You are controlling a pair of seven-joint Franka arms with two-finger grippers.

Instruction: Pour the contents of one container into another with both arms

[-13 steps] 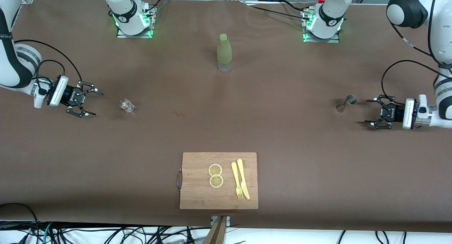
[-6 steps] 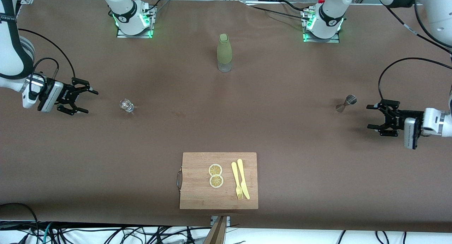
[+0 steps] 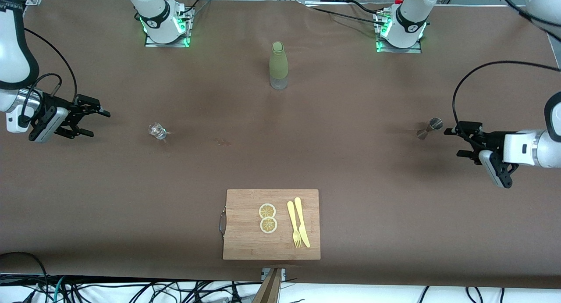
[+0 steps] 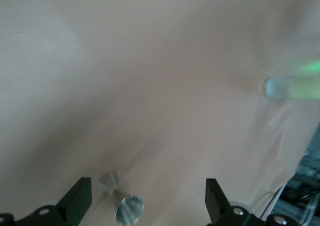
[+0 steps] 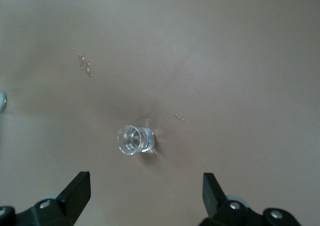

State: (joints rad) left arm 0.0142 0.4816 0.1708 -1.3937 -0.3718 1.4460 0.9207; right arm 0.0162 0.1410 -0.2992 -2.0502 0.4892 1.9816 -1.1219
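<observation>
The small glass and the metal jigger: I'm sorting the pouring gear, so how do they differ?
The small glass is clear; the metal jigger is opaque, shiny steel. The glass is a stubby cup, the jigger a two-cone hourglass shape. The glass stands toward the right arm's end of the table, the jigger toward the left arm's. Both stand upright, ungripped.

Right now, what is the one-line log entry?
left gripper: open, beside jigger | right gripper: open, beside glass | bottle: upright, untouched | nothing held

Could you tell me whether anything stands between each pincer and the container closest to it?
Nothing visible does. Bare table lies between the open right pincer and the small glass, and between the open left pincer and the metal jigger.
</observation>
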